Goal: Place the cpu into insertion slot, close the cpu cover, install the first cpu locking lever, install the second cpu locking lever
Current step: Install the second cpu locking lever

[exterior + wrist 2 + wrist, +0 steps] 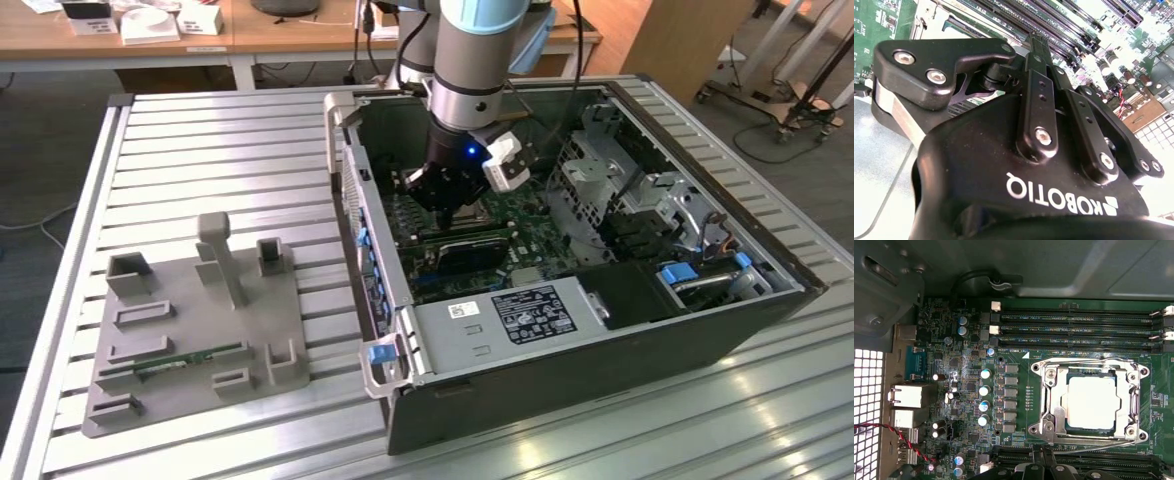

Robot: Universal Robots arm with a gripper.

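In the first wrist view the cpu [1091, 402] lies flat in the insertion slot [1093, 373], its silver-grey top facing up. The cpu cover [1053, 416] is down around it, the chip showing through its window. Thin wire levers lie along two sides of the frame, one [1089, 361] by the memory slots and one [1089, 445] by my gripper. My gripper [1045, 465] sits just off that second side, fingers [1036, 50] pressed together with nothing between them. In the exterior view the gripper [451, 215] is low inside the open computer case [400, 330], over the motherboard.
Long black memory slots [1079, 330] flank the socket on two sides. Capacitors [985, 390] and rear ports [909, 395] stand nearby. The case walls, drive cage [627, 180] and a labelled box [514, 315] ring the board. A grey fixture [194, 330] rests on the slatted table.
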